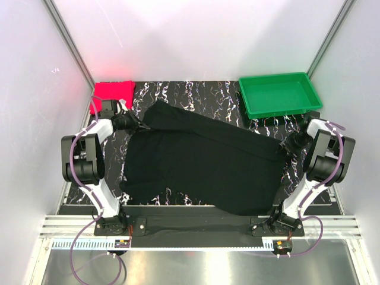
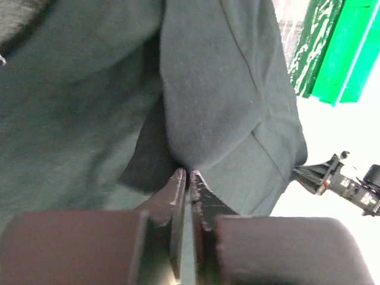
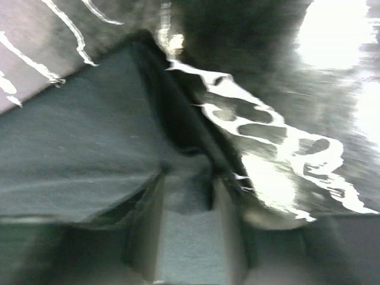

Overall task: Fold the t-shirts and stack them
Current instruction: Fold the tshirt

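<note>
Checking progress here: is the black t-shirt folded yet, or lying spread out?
Partly folded. The black t-shirt appears to have one edge doubled over along a diagonal line, yet it covers most of the mat.

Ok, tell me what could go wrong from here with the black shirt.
1. The left gripper pinches only a thin fold of the black t-shirt; it could slip out under a pull.
2. The right gripper stands open with cloth between its fingers; backing off might snag and rumple that edge.
3. The shirt lies skewed and creased on the table, so a fold made from this state may come out uneven.
</note>
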Motion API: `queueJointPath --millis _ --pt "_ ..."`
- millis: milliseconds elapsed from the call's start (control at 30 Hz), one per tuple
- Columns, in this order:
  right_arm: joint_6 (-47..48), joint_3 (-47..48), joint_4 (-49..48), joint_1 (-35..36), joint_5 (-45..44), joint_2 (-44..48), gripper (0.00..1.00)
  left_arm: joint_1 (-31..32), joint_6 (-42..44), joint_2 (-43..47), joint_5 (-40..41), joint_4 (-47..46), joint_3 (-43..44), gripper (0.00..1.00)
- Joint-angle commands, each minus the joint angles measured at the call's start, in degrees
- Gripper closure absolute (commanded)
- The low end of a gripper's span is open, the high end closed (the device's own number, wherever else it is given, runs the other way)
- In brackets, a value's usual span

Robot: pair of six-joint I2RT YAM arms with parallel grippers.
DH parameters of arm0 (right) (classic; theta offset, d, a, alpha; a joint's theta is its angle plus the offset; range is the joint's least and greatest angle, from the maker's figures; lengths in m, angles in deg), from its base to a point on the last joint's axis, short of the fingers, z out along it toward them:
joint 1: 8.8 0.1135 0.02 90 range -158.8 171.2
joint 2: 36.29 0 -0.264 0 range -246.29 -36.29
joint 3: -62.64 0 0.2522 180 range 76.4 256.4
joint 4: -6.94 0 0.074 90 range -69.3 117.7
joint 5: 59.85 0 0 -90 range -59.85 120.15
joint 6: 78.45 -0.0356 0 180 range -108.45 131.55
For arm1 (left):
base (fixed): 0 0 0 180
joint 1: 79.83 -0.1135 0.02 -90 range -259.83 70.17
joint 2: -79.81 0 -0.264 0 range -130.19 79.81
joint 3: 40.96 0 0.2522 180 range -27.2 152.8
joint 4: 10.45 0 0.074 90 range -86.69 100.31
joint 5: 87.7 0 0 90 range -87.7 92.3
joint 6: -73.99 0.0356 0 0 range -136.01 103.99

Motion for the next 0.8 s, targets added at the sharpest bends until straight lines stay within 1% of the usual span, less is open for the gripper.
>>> queueJointPath --millis 0,67,100,133,200,233,300,333,367,433,500,567,633,733,767 --pt "1.6 -0.1 1.3 -0.5 -11.4 4.9 0.47 -0.3 3.1 4.7 2.8 1.4 0.3 0.84" --pt "1.7 3.3 1.4 -0.5 -10.7 4.2 0.47 -0.3 4.2 6.6 4.1 2.3 -1.0 0.73" --pt "1.4 4.5 1.6 -0.5 -10.2 4.0 0.46 -0.3 5.4 7.2 4.5 3.3 -1.2 0.69" --pt "1.3 7.0 1.6 -0.5 -10.2 3.8 0.46 -0.3 6.0 8.5 5.0 3.7 -1.5 0.68" --pt "1.0 9.0 1.9 -0.5 -9.5 3.2 0.45 -0.3 7.6 10.3 7.4 4.2 -1.9 0.64" --pt "1.0 10.2 2.0 -0.5 -9.5 3.0 0.44 -0.2 8.2 11.4 8.1 4.1 -1.7 0.59" --pt "1.4 10.5 0.7 -0.5 -7.0 2.8 0.43 0.3 10.0 11.0 10.2 4.0 0.3 0.55" --pt "1.6 10.9 0.3 -0.5 -6.8 2.5 0.38 0.5 10.5 9.2 10.5 3.9 1.7 0.52" --pt "2.2 11.3 0.2 -0.5 -6.7 1.4 0.36 1.0 11.1 7.8 10.3 3.9 5.0 0.52" --pt "3.1 13.7 0.2 -0.5 -6.4 -0.3 0.36 2.5 11.9 2.9 9.6 2.8 10.6 0.51" --pt "3.7 15.3 0.4 -0.5 -5.0 -2.4 0.35 4.4 12.5 -0.3 10.3 0.1 13.8 0.5" --pt "4.1 16.9 0.2 -0.5 -4.6 -3.3 0.35 5.4 12.9 -4.5 11.9 -1.5 18.2 0.46" --pt "4.7 18.6 0.2 -0.5 -4.5 -4.1 0.35 7.1 14.2 -8.6 13.3 -3.9 21.4 0.45" --pt "5.8 19.4 0.2 -0.5 -5.2 -5.0 0.35 8.2 14.9 -15.2 15.5 -4.7 30.2 0.46" --pt "6.0 19.3 0.2 -0.5 -5.1 -5.2 0.35 8.2 14.5 -16.8 15.9 -4.7 31.7 0.48"
